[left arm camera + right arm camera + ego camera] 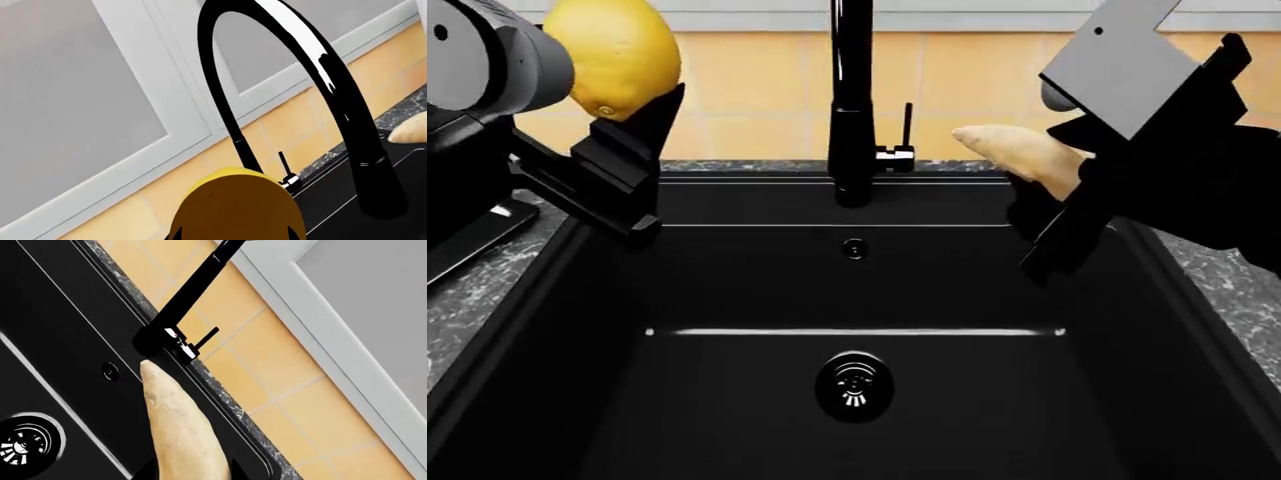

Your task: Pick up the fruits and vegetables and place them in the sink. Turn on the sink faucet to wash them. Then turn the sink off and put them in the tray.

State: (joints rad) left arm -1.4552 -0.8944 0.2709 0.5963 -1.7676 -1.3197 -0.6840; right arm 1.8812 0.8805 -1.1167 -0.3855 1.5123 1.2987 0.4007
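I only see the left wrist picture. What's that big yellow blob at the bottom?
Observer: It's the lemon, held in the left end effector above the sink's left edge.
Operator: Is the other arm holding anything?
Observer: Yes, the right end effector grips the tan vegetable above the sink's right side.
Operator: Anything in the sink yet?
Observer: No, only the round drain shows on its floor.
Operator: Is water running?
Observer: No stream shows below the faucet.

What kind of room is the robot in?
Most likely a kitchen: there's a deep black sink with a tall faucet, set in a grey marbled counter, with a tiled wall behind.
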